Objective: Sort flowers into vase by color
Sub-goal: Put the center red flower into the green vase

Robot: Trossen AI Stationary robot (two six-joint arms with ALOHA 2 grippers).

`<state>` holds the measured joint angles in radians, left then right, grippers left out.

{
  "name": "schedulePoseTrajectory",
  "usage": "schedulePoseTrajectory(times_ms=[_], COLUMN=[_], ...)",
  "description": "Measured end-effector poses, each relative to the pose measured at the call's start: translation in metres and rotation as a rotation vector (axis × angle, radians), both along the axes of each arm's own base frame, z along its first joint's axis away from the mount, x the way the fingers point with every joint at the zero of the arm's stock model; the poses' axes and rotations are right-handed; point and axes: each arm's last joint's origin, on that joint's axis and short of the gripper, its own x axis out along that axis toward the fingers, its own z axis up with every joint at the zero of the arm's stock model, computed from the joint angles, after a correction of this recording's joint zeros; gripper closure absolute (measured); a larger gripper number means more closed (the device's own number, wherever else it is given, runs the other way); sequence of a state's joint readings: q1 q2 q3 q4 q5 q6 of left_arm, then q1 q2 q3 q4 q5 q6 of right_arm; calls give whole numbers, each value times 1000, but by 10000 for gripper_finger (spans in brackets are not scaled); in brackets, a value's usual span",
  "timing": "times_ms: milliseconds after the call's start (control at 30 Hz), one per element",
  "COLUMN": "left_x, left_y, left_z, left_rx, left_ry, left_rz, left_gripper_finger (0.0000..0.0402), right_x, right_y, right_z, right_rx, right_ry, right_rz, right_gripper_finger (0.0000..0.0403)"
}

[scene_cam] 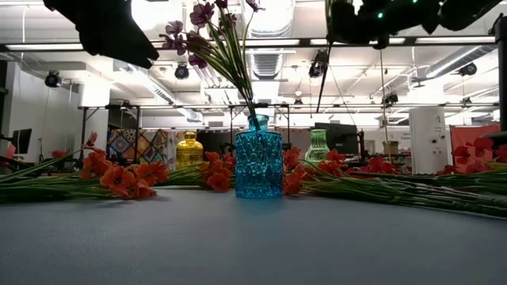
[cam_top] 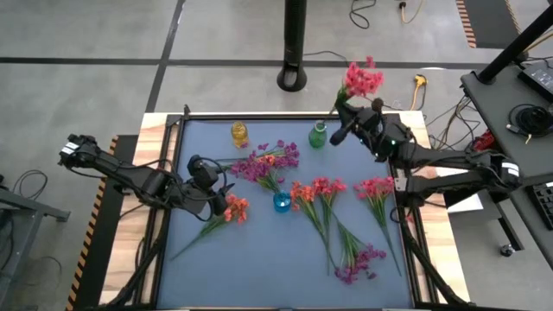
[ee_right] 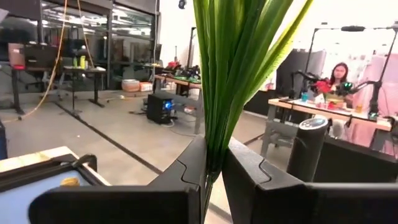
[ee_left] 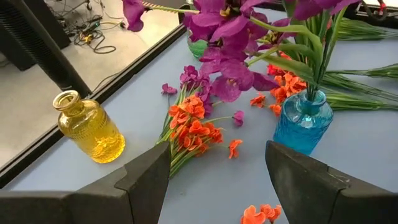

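While the left claw (cam_top: 226, 204) hangs with its fingers (ee_left: 146, 177) spread and empty high above an orange sprig (cam_top: 233, 209) on the bench (cam_top: 259, 268), the left half of the blue mat also carries a yellow vase (cam_top: 239, 134) near the far edge, standing empty. Further along, a blue vase (cam_top: 282, 202) at the middle holds purple flowers (cam_top: 263, 164) that lean toward the yellow one; a loose orange sprig (ee_left: 194, 124) lies between the two. Beside the blue vase, red-orange sprigs (cam_top: 313, 194) lie flat, and a purple sprig (cam_top: 361, 262) lies nearer the front edge. A green vase (cam_top: 318, 136) stands at the far edge. Right of it, the right claw (cam_top: 341, 134) is clamped on the green stems (ee_right: 233, 68) of a red-pink bunch (cam_top: 361, 79), held up beyond the green vase. More red-pink sprigs (cam_top: 377, 188) lie by the right edge.
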<state>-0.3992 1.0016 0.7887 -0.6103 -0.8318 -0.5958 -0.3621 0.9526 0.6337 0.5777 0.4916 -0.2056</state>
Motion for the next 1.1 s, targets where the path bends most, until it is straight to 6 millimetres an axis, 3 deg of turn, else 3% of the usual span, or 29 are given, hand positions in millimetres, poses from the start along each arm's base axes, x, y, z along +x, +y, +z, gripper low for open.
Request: schedulePoseTrajectory(times_ms=[367, 800, 1100], left_x=[-1, -1, -1], left_y=[0, 0, 0], left_z=[1, 1, 1], left_rx=[6, 8, 8], left_ry=[2, 4, 5], left_rz=[-6, -6, -6], left_gripper_finger=[157, 157, 157], right_x=[5, 17, 18], right_y=[-43, -50, -51], right_z=[-26, -47, -57], right_rx=[101, 176, 245], right_ry=[29, 73, 126], right_rz=[-46, -49, -53], right_gripper_finger=[370, 366, 300])
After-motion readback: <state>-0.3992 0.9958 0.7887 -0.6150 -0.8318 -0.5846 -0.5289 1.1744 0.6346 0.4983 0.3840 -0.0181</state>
